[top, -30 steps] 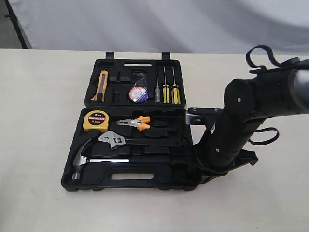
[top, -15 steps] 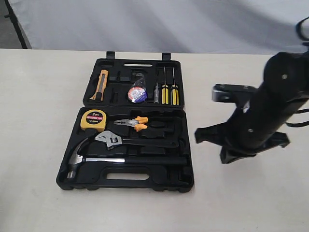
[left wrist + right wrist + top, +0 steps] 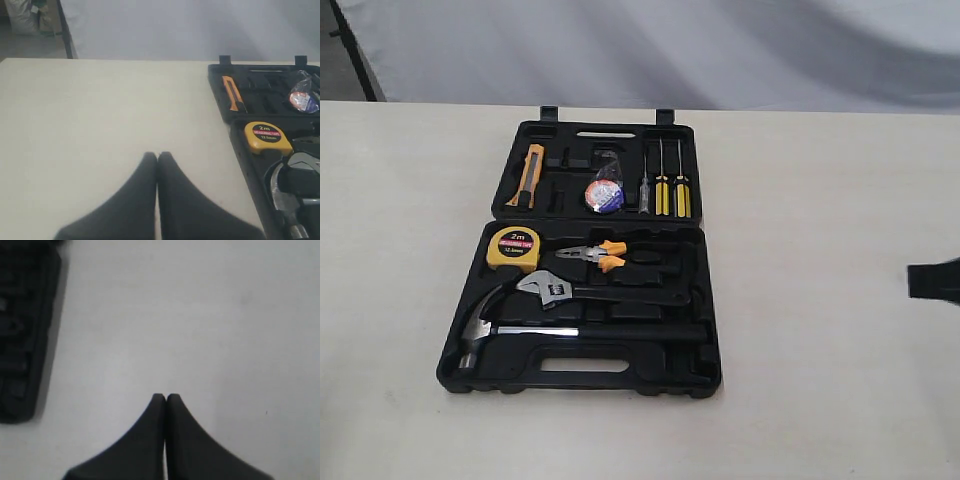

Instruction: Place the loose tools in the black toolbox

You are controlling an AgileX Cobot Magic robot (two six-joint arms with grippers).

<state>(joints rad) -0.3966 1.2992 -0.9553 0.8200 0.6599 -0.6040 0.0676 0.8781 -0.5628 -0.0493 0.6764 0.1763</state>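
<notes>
The black toolbox [image 3: 705, 300] lies open on the table, both halves flat. In its near half rest the claw hammer [image 3: 520, 332] and the adjustable wrench [image 3: 590, 292]. The plastic-wrapped tape roll [image 3: 606, 195] sits in the far half. My left gripper [image 3: 158, 155] is shut and empty over bare table beside the toolbox [image 3: 235, 127], and is out of the exterior view. My right gripper [image 3: 166, 397] is shut and empty over the table, with the toolbox [image 3: 22, 340] off to one side. Only a dark piece of the right arm [image 3: 935, 282] shows at the exterior view's right edge.
The yellow tape measure [image 3: 517, 248] and orange-handled pliers [image 3: 598, 254] lie in the near half. A utility knife [image 3: 527, 175] and three screwdrivers [image 3: 663, 185] fill the far half. A pale backdrop [image 3: 650, 50] rises behind the beige table [image 3: 820, 200].
The right arm has drawn back from the toolbox's right end and moved out to the right edge. The toolbox shifted slightly left as it left. The tools stay in their recesses.
</notes>
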